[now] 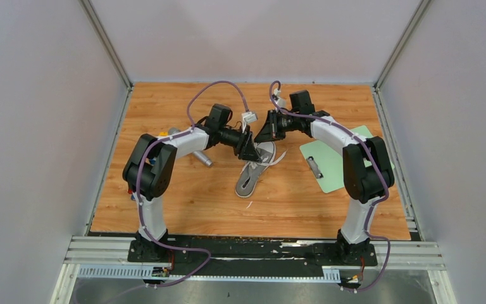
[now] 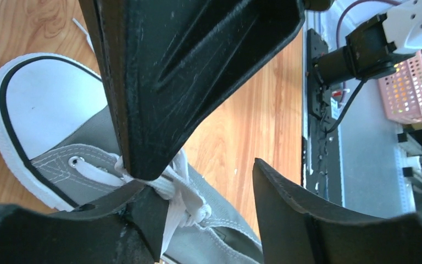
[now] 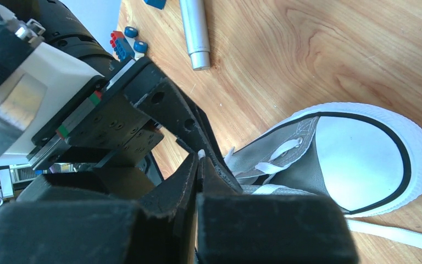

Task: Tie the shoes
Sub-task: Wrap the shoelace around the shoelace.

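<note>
The grey canvas shoe (image 1: 252, 178) with a white toe cap (image 3: 362, 159) lies mid-table, toe pointing away from the arm bases. Both grippers meet over its laces. My right gripper (image 3: 200, 157) is shut, and a bit of white lace shows at its tip. In the left wrist view it comes down from above as a black wedge (image 2: 143, 165) pinching the lace beside the first eyelets. My left gripper (image 2: 203, 184) is open. The lace knot (image 2: 195, 206) lies between its fingers, close to the left one. One loose lace end (image 3: 395, 234) trails on the wood by the toe.
A silver cylinder (image 1: 197, 154) lies left of the shoe, partly under the left arm. Small blue toy blocks (image 3: 123, 44) sit near it. A green clipboard (image 1: 336, 166) lies to the right under the right arm. Grey walls enclose the wooden table (image 1: 183, 209).
</note>
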